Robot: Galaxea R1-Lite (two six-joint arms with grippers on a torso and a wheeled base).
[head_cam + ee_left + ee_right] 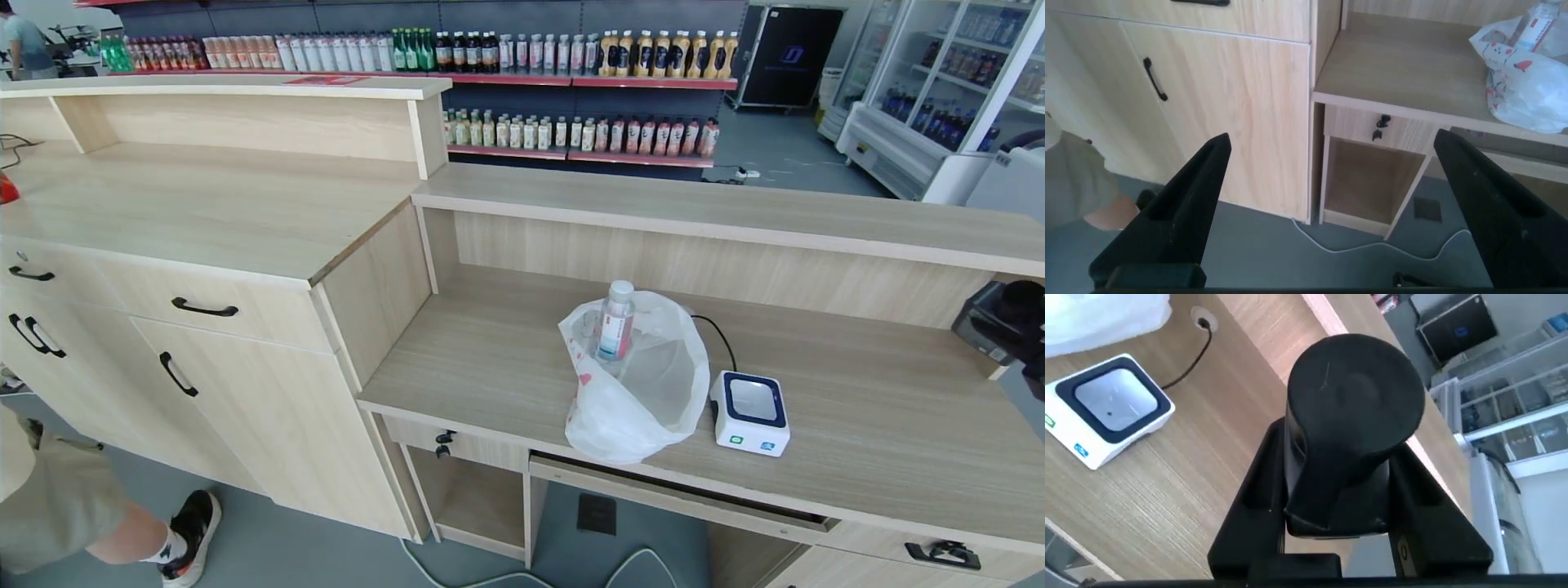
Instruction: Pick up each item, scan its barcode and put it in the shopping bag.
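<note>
Right claw (pixel 1343 478) around black cylinder (pixel 1355 384) — scanner (pixel 1106 404) nearby

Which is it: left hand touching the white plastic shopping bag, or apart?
Apart. Left wrist view: left hand hangs open over grey floor; white plastic shopping bag sits on the light wooden counter.

From up high, the head camera looks forward and down over the light-wood surface (pixel 506 359) toward the drink shelves (pixel 588 82) behind it. The left wrist camera hangs above the surface, out past its edge. It faces the cabinet fronts and floor between the spread fingers of the left claw (pixel 1333 139), and shares the shopping bag (pixel 1523 73) with the head view. The right wrist camera looks down from close above the surface, past the black cylinder (pixel 1355 384) gripped in the right claw (pixel 1343 482). It shares the scanner (pixel 1110 404) with the head view.
</note>
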